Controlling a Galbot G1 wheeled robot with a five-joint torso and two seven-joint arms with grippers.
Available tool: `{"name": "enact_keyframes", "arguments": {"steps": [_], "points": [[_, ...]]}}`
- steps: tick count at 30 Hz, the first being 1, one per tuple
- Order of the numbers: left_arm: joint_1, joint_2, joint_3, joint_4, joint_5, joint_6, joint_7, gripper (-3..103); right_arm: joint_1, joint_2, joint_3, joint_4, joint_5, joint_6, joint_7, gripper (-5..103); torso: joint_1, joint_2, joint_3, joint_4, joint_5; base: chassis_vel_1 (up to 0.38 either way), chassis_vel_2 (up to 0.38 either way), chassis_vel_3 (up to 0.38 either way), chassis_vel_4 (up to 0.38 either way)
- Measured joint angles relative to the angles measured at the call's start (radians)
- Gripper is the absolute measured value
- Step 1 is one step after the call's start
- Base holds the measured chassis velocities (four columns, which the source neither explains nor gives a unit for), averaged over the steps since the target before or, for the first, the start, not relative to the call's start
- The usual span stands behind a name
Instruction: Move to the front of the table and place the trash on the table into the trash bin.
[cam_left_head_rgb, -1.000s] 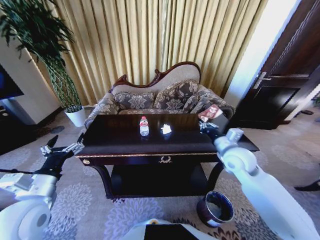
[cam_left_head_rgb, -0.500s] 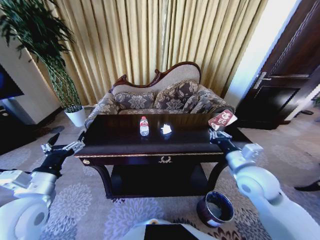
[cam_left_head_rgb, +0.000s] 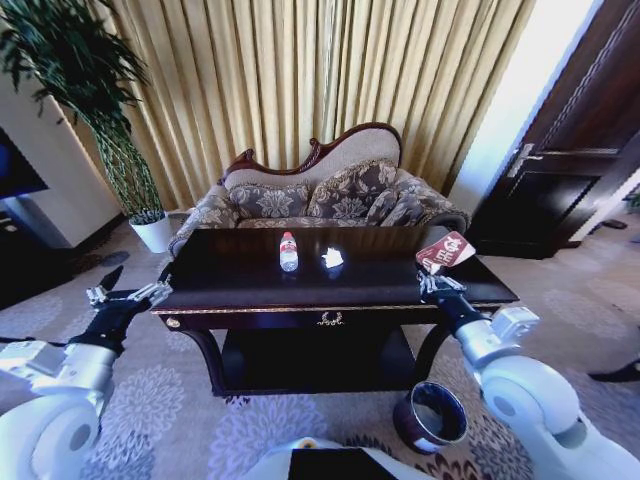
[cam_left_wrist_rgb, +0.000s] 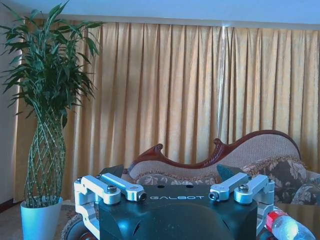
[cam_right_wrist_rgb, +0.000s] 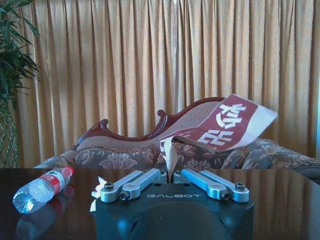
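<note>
The right gripper (cam_left_head_rgb: 437, 279) hangs over the right end of the table (cam_left_head_rgb: 240, 285), its fingers pinched on a red-and-white wrapper (cam_left_head_rgb: 445, 252) that sticks up above them. Off to its left, mid-table, lie the bottle (cam_left_head_rgb: 288, 252) and, just beside that, the crumpled paper (cam_left_head_rgb: 332, 259). Below the gripper, on the carpet, stands the trash bin (cam_left_head_rgb: 431, 417). The left gripper (cam_left_head_rgb: 127, 296) waits off the table's left end, fingers spread wide.

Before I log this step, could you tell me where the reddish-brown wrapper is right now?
In the head view the reddish-brown wrapper is pinched in the right hand, held above the table at its right end, right of the crumpled paper.
</note>
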Motion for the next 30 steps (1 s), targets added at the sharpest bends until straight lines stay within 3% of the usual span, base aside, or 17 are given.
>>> {"name": "enact_keyframes", "arguments": {"steps": [13,21,30], "points": [[0.009,-0.006,-0.001,0.000,0.016,0.006,0.000,100,-0.007,0.015,-0.003,-0.003,-0.015,0.000,0.001,1,0.000,0.000,0.000,0.0001,-0.0001,0.137,-0.124,-0.129,0.127],[0.011,0.004,-0.020,0.000,0.048,0.080,-0.007,100,-0.028,0.035,-0.005,-0.003,-0.043,0.010,0.000,1,0.000,0.000,0.000,-0.0001,0.0000,0.139,-0.141,-0.148,0.139],[0.011,0.004,-0.017,0.000,0.050,0.085,-0.009,100,-0.034,0.049,-0.020,-0.029,-0.094,0.019,-0.026,1,-0.001,0.000,0.000,0.0000,-0.0001,0.065,-0.060,-0.056,0.057]]}}
